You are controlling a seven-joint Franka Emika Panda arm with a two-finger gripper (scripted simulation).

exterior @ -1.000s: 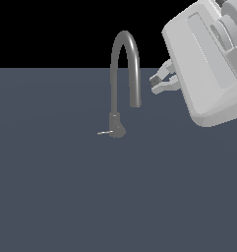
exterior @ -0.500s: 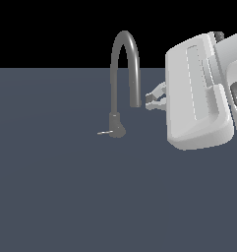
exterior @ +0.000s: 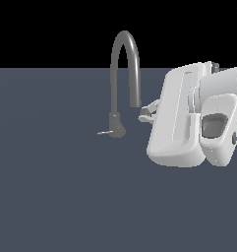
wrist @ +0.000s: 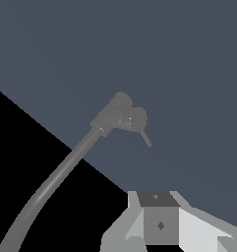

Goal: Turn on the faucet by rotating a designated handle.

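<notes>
The faucet (exterior: 125,59) is a slim grey gooseneck tap with a short thick base (exterior: 115,126). The handle (exterior: 104,132) is a tiny thin rod that sticks out of the base toward the exterior view's left. My gripper (exterior: 144,114) hangs just right of the spout's outlet, a little above base height and apart from the faucet. Its fingers look shut with nothing between them. In the wrist view the base (wrist: 121,116) and the handle (wrist: 146,138) lie ahead of my fingertips (wrist: 158,219), with a gap between.
A flat dark grey-blue surface (exterior: 66,197) carries the faucet. My white hand and wrist (exterior: 189,118) fill the exterior view's right, beside the spout.
My gripper has come down and slightly toward the exterior view's left, from beside the upper spout to below its outlet, and the hand has turned. Faucet and handle have not moved.
</notes>
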